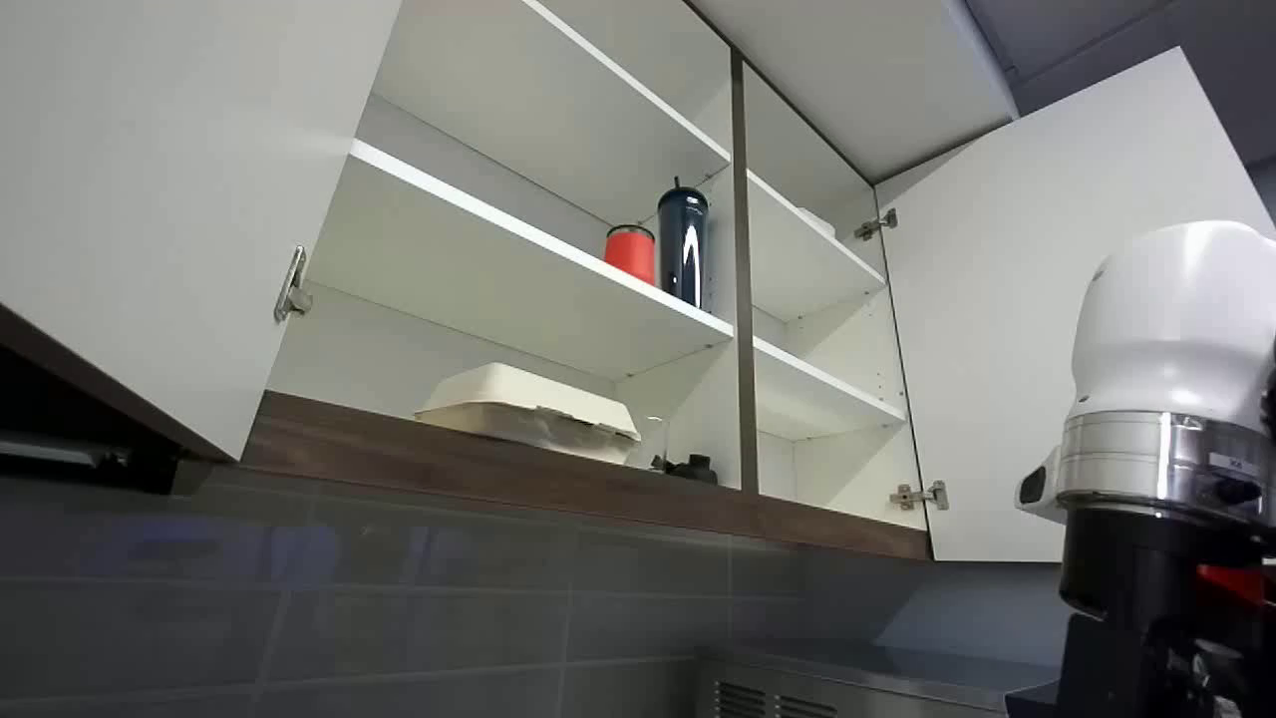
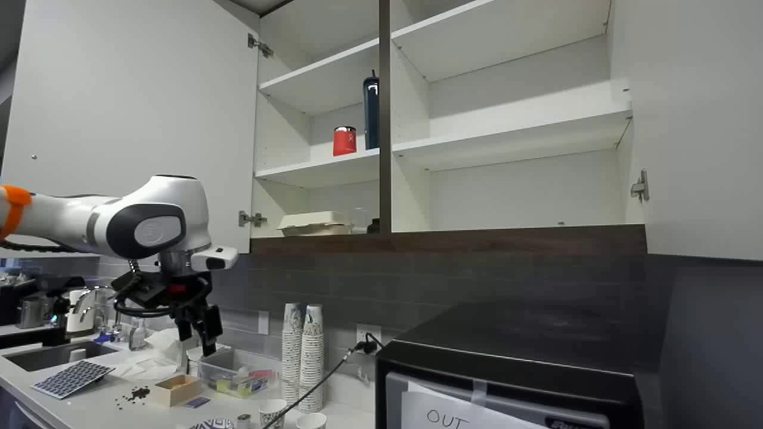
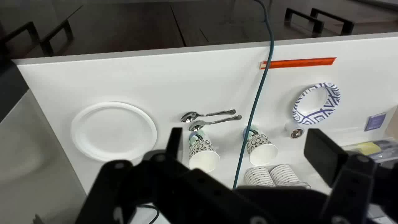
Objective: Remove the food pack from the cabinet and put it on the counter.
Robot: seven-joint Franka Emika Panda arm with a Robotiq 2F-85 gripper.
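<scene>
Inside the cabinet (image 1: 498, 474), food pack (image 1: 528, 407), underside hidden, dark object (image 1: 695, 469) nearby unclear, claw (image 3: 247, 149) outside, spread apart.

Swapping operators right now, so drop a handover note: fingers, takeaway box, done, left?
Fingers: open, holding nothing, pointing down toward the counter.
Takeaway box: on the bottom of the cabinet, under the shelf with the red cup and dark bottle.
Done: doors stand open; box not yet out.
Left: grip it, bring it out, set it on the counter.

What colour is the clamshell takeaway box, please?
The clamshell takeaway box is off-white; clearest in an exterior view.
</scene>
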